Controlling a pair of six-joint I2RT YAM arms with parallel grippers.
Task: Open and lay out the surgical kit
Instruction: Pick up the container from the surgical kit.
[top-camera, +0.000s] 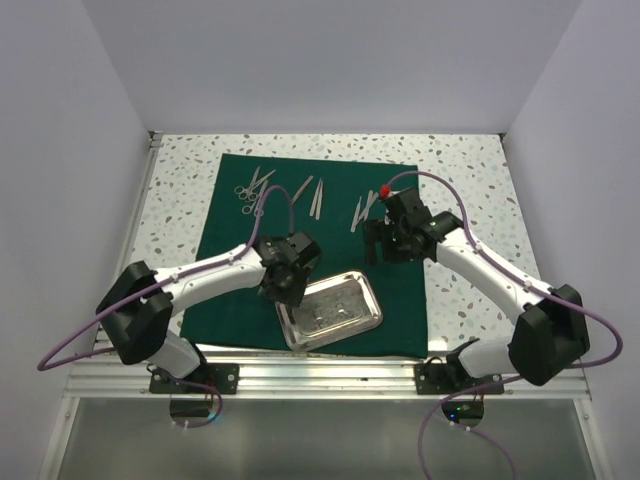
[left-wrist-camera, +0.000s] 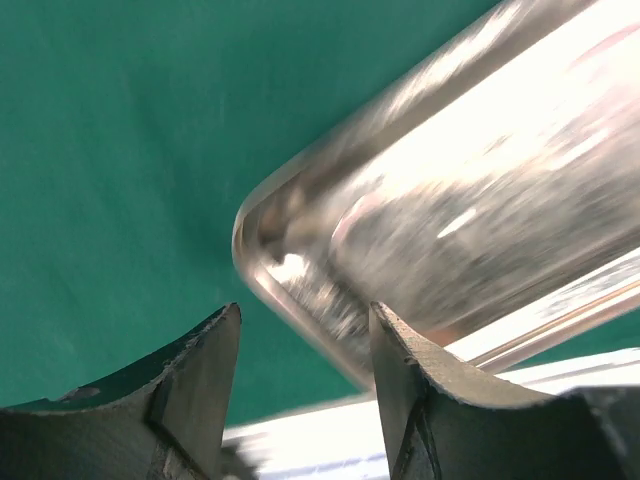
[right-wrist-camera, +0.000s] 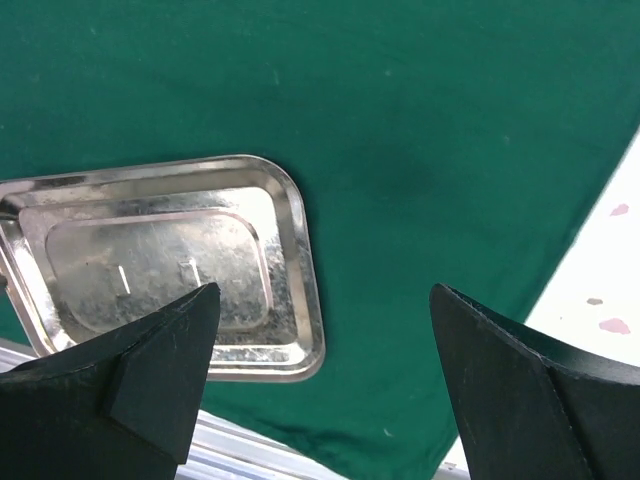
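The dark green cloth (top-camera: 230, 250) lies spread flat on the table. The steel tray (top-camera: 330, 310) sits on its near part and holds nothing. Scissors (top-camera: 245, 190), tweezers (top-camera: 313, 196) and forceps (top-camera: 364, 210) lie in a row on the far part of the cloth. My left gripper (top-camera: 284, 290) is open at the tray's left corner. In the left wrist view the gripper (left-wrist-camera: 305, 310) has the tray's corner (left-wrist-camera: 300, 260) just beyond its fingertips. My right gripper (top-camera: 384, 250) is open and empty over bare cloth, right of the tray. The right wrist view shows the gripper (right-wrist-camera: 325, 290), the tray (right-wrist-camera: 160, 265) and the cloth (right-wrist-camera: 420, 150).
The speckled tabletop (top-camera: 470, 180) shows round the cloth. A metal rail (top-camera: 320, 375) runs along the near edge, close to the tray. White walls stand on the left, right and far sides.
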